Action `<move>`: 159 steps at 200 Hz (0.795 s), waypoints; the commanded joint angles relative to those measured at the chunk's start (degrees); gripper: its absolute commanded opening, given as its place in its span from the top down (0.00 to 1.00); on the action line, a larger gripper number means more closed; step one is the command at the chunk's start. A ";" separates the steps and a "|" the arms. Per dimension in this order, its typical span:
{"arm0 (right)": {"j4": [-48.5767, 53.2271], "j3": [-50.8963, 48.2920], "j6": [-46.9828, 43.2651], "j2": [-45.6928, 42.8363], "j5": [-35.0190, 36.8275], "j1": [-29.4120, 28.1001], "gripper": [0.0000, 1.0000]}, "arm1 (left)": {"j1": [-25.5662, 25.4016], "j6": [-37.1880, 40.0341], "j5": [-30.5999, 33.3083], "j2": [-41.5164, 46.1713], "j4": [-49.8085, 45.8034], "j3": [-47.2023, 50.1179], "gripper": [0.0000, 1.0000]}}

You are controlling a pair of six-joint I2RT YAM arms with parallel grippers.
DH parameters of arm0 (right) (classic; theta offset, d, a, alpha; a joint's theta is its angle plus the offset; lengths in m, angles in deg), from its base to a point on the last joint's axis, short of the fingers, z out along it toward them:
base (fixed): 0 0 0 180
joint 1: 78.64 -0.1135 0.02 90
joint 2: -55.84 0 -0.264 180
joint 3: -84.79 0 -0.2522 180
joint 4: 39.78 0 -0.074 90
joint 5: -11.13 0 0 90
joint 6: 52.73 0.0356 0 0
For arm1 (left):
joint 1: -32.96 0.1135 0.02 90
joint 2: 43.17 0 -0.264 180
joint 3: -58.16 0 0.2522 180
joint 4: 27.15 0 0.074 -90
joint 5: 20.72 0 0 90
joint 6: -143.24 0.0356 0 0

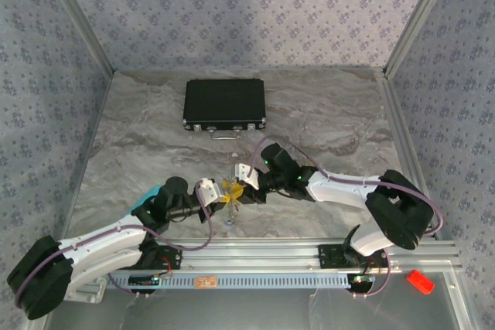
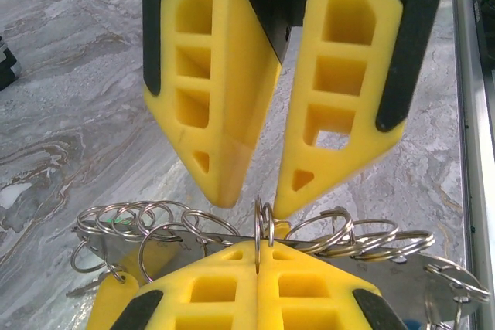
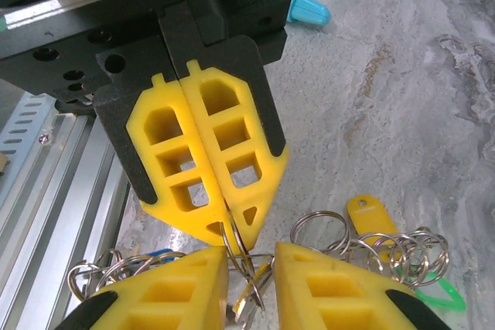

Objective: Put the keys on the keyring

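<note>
Keyring [image 2: 193, 226] pinched in left claw [image 2: 259, 253], black case [image 1: 224, 103] well behind

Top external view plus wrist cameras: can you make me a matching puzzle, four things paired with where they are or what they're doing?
1 black rectangular case
2 small red plastic piece
3 left arm's yellow fingers
4 right arm's yellow fingers

A shut on the silvery metal keyring
B far middle of the marbled table
C apart around a ring
D near-right corner, past the metal rail

Pairs: 1-B, 2-D, 3-A, 4-C
</note>
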 commanded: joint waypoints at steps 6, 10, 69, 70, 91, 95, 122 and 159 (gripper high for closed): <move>-1.49 -0.02 0.79 1.45 -1.41 -0.13 0.77 | -0.15 -1.03 -0.43 0.85 4.60 0.71 1.00; -1.61 0.02 0.81 1.59 -1.36 -0.16 0.78 | -0.15 -1.07 -0.43 0.84 4.70 0.74 1.00; 1.93 1.50 -0.80 1.12 -0.07 -0.82 1.00 | -0.15 -0.76 1.73 1.44 0.26 -0.82 0.79; 2.20 1.55 -0.95 1.03 0.03 -0.85 1.00 | -0.19 -0.69 1.75 1.49 0.02 -0.92 0.79; 10.09 4.40 -5.00 0.67 3.66 -1.99 1.00 | -0.15 0.15 2.22 1.97 -3.01 -2.19 0.74; 11.68 5.04 -5.91 0.83 4.36 -2.24 1.00 | -0.19 0.18 2.10 1.90 -3.33 -2.37 0.74; 18.84 8.32 -9.99 1.54 7.43 -3.72 1.00 | -0.17 0.44 1.35 1.07 -3.70 -2.86 0.80; 19.28 10.17 -10.12 1.65 7.10 -4.63 1.00 | -0.17 1.10 0.03 -0.49 -3.76 -3.60 0.89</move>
